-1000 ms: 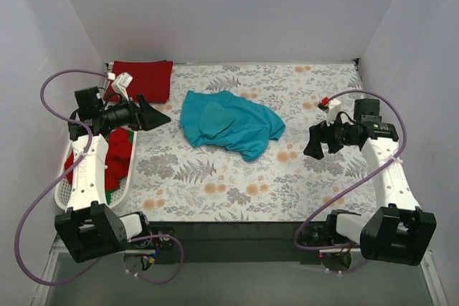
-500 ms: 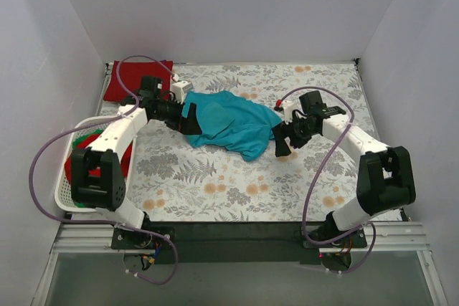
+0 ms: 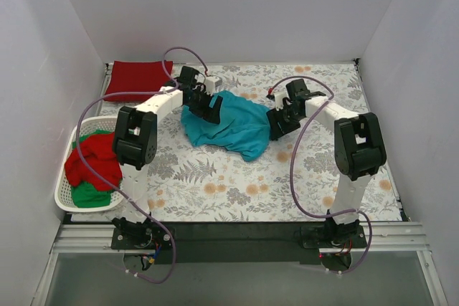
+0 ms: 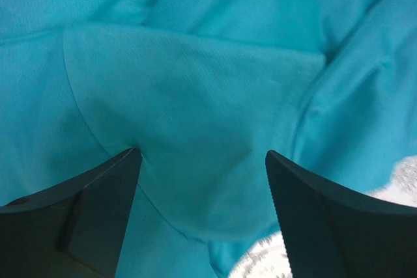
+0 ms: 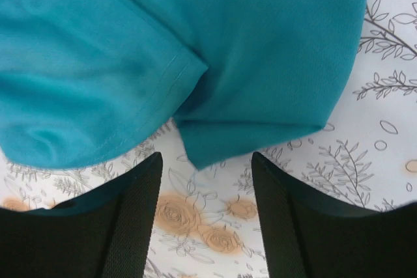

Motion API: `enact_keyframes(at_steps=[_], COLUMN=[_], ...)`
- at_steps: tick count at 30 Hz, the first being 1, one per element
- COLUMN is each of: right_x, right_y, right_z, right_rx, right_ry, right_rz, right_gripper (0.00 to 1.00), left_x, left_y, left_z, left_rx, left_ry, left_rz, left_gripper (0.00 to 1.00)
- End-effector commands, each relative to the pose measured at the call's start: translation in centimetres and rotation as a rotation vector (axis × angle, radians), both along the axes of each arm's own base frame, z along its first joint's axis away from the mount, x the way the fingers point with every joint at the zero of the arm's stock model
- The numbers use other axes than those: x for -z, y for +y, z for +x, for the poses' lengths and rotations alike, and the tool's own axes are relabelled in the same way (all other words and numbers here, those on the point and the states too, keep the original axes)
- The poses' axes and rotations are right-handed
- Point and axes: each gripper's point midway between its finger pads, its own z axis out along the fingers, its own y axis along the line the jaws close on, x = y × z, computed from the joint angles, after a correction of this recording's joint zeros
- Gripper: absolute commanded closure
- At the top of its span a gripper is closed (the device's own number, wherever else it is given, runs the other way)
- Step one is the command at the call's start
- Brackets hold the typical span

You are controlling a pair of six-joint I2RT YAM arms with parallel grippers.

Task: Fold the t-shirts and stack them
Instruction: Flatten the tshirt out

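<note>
A teal t-shirt (image 3: 233,125) lies crumpled in the middle of the floral tablecloth. My left gripper (image 3: 212,107) is open right over its left part; in the left wrist view (image 4: 202,154) teal cloth (image 4: 195,96) fills the space between the jaws. My right gripper (image 3: 276,124) is open at the shirt's right edge; in the right wrist view (image 5: 207,157) a teal corner (image 5: 260,63) lies just ahead of the jaws. A folded dark red t-shirt (image 3: 138,80) lies at the back left. A dark red shirt (image 3: 97,161) and a green one (image 3: 91,194) sit in the basket.
A white laundry basket (image 3: 63,195) stands at the left edge of the table. The floral tablecloth (image 3: 301,177) covers the table. Grey walls close in the back and sides. A dark rail runs along the near edge.
Both arms have reached from the table's sides to the teal shirt, the left onto its left part, the right to its right edge. The shirt has barely moved.
</note>
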Motion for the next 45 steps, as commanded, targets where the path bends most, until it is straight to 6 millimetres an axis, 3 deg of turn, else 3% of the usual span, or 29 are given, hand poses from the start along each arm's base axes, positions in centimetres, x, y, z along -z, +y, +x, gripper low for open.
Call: enact_keyframes(at_steps=[1, 3, 6, 7, 8, 9, 10, 11, 12, 13, 16, 17, 19, 22, 25, 28, 29, 31, 32, 34, 35, 37, 38, 40, 41, 43, 45], right_x=[-0.1, 0.8, 0.9, 0.4, 0.1, -0.4, -1.2, -2.2, -2.9, -4.3, -6.4, -7.0, -8.9, -11.7, -12.8, -11.7, -11.3, -10.6, -10.5, -10.5, -10.6, -10.5, -10.1, -9.6, -9.0, -8.4, -7.7], right_y=[0.0, -0.7, -1.4, -1.7, -1.9, -2.5, -3.0, -3.8, -4.2, -4.7, -6.1, -6.4, -6.7, -7.1, -7.2, -7.8, -7.7, -7.8, -7.6, -7.4, -7.4, -7.3, -7.4, -7.6, -7.9, -8.1, -8.3], right_z=[2.4, 3.1, 4.3, 5.1, 5.4, 5.9, 6.3, 7.3, 7.7, 8.4, 8.7, 8.6, 8.3, 8.3, 7.0, 5.3, 4.6, 2.9, 2.4, 1.5, 1.4, 0.7, 0.3, -0.3, -0.7, -1.4, -2.0], right_rx=[0.026, 0.044, 0.043, 0.044, 0.042, 0.05, 0.058, 0.065, 0.068, 0.069, 0.044, 0.037, -0.01, -0.081, -0.158, -0.23, -0.259, -0.313, -0.33, -0.35, -0.354, -0.363, -0.369, -0.374, -0.375, -0.388, -0.39], right_ry=[-0.046, -0.043, -0.061, -0.085, -0.097, -0.109, -0.132, -0.163, -0.18, -0.209, -0.253, -0.265, -0.31, -0.381, -0.398, -0.371, -0.353, -0.311, -0.304, -0.283, -0.28, -0.258, -0.241, -0.207, -0.186, -0.169, -0.147], right_rz=[-0.038, -0.08, -0.11, -0.118, -0.12, -0.122, -0.12, -0.118, -0.119, -0.12, -0.12, -0.11, -0.104, -0.119, -0.132, -0.168, -0.164, -0.164, -0.152, -0.146, -0.142, -0.133, -0.134, -0.141, -0.15, -0.157, -0.16], right_gripper=[0.39, 0.53, 0.94, 0.99, 0.99, 0.99, 0.99, 0.99, 0.99, 0.99, 0.99, 0.99, 0.99, 0.99, 0.99, 0.99, 0.99, 0.99, 0.99, 0.99, 0.99, 0.99, 0.99, 0.99, 0.99, 0.99, 0.99], left_x=[-0.5, 0.5, -1.0, -2.7, -3.9, -5.0, -7.9, -7.9, -8.4, -10.5, -9.9, -10.1, -7.8, -6.2, -4.9, -3.4, -3.1, -3.3, -3.8, -4.6, -6.8, -8.0, -8.7, -9.3, -8.2, -8.1, -7.4], left_y=[-0.6, -0.5, -0.7, -1.0, -0.6, -0.6, -0.4, 0.6, 1.1, 1.9, 3.7, 4.6, 6.2, 9.0, 11.6, 13.8, 14.3, 14.5, 14.1, 12.2, 11.3, 9.5, 8.4, 7.1, 6.4, 4.6, 3.1], left_z=[3.3, 3.6, 3.5, 2.6, 2.3, 1.7, 0.4, -0.7, -1.6, -3.6, -8.1, -11.4, -16.4, -22.5, -27.1, -29.0, -28.9, -26.9, -26.0, -23.4, -20.2, -16.5, -13.0, -8.9, -7.5, -4.4, -2.9], left_rx=[-0.015, -0.017, 0.008, 0.029, 0.029, 0.043, 0.065, 0.075, 0.088, 0.111, 0.228, 0.265, 0.368, 0.474, 0.628, 0.674, 0.664, 0.579, 0.545, 0.479, 0.409, 0.337, 0.298, 0.158, 0.133, 0.066, 0.052], left_ry=[-0.097, -0.078, -0.076, -0.08, -0.092, -0.102, -0.131, -0.121, -0.12, -0.121, -0.099, -0.034, 0.056, 0.094, 0.119, 0.157, 0.165, 0.17, 0.174, 0.222, 0.179, 0.172, 0.15, 0.158, 0.181, 0.153, 0.154], left_rz=[0.042, 0.058, 0.034, -0.014, -0.033, -0.056, -0.096, -0.097, -0.103, -0.133, -0.106, -0.092, -0.046, 0.02, 0.1, 0.201, 0.225, 0.219, 0.182, 0.044, 0.006, -0.088, -0.142, -0.204, -0.215, -0.224, -0.226], left_gripper=[0.25, 0.33, 0.62, 0.68, 0.84, 0.91, 0.97, 1.0, 1.0, 1.0, 1.0, 1.0, 1.0, 1.0, 1.0, 0.96, 0.79, 0.61, 0.48, 0.31, 0.3, 0.26, 0.22, 0.2, 0.2, 0.19, 0.18])
